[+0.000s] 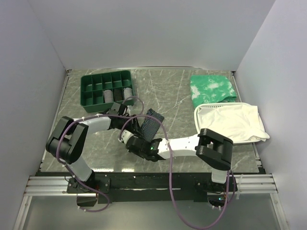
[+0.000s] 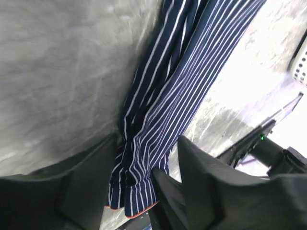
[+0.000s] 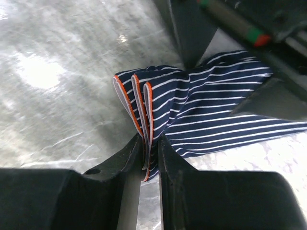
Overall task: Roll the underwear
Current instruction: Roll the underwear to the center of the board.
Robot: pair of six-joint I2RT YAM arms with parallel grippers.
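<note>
The underwear (image 1: pixel 152 120), dark navy with light pinstripes and orange trim, lies bunched on the marble table top near the middle. My left gripper (image 1: pixel 135 116) reaches in from the left. In the left wrist view its fingers (image 2: pixel 201 172) stand either side of the gathered underwear (image 2: pixel 192 72) without pressing on it (image 2: pixel 144 143). My right gripper (image 1: pixel 135 140) comes from the right. In the right wrist view it (image 3: pixel 151 139) is shut on the folded orange-trimmed edge of the underwear (image 3: pixel 216 110), with three layers fanned above the fingertips.
A green divided tray (image 1: pixel 86 91) with rolled items stands at the back left. A green-and-white mottled cloth (image 1: pixel 212 87) lies at the back right, with a large white cloth (image 1: pixel 230 122) in front of it. Walls enclose the table on three sides.
</note>
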